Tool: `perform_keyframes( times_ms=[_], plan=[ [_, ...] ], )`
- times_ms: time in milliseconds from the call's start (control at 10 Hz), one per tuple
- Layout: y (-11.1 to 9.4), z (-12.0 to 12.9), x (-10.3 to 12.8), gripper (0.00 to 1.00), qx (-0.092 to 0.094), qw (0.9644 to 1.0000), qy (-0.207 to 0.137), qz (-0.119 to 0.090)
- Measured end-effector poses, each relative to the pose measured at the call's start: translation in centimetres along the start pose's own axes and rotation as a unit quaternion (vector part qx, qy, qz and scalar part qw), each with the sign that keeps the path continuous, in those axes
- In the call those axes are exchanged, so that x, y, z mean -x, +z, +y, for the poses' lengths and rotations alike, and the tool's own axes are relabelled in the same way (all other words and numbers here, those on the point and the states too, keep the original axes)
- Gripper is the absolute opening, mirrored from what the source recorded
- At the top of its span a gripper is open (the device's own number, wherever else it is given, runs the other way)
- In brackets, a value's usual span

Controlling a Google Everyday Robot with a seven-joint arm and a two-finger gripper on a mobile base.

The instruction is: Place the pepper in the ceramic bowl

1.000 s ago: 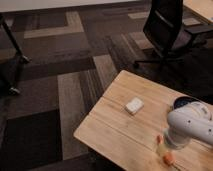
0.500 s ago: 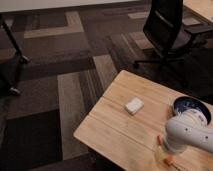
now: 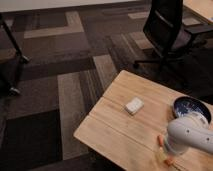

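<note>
The dark-blue ceramic bowl (image 3: 190, 106) with pale streaks stands on the wooden table (image 3: 115, 130) at the right. The orange-red pepper (image 3: 160, 141) lies on the table in front of the bowl. Only its two ends show, because my arm covers the middle. My white arm (image 3: 192, 135) reaches in from the lower right. My gripper (image 3: 165, 151) is low over the pepper, just in front of and left of the bowl, and mostly hidden by the arm.
A small white rectangular block (image 3: 134, 105) lies near the table's middle. A black office chair (image 3: 167, 30) stands behind the table. A dark stand (image 3: 12, 50) is at the left on the patterned carpet. The table's near-left edge runs well to the left of the gripper.
My arm has dropped lower towards the pepper. The bowl, partly covered by the arm before, now shows almost whole. The block has not moved.
</note>
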Motion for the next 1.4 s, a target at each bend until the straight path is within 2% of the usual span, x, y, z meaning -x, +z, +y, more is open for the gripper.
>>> perform_keyframes(
  times_ms=[300,700,800,900,1200,1300,1400],
  plan=[
    [0.4,-0.1,-0.3,0.65,0.009,0.9999,0.010,-0.003],
    [0.8,-0.3,-0.7,0.65,0.013,0.9998,0.013,-0.001],
    [0.9,-0.4,-0.7,0.60,0.013,0.9998,0.013,0.000],
    [0.9,-0.4,-0.7,0.49,0.013,0.9998,0.012,0.001],
    [0.7,-0.4,-0.4,0.05,0.010,0.9999,0.007,0.003],
    [0.2,-0.4,0.0,0.00,0.009,0.9999,0.005,0.005],
    [-1.0,-0.4,1.3,0.00,0.010,0.9999,0.005,0.009]
  ],
)
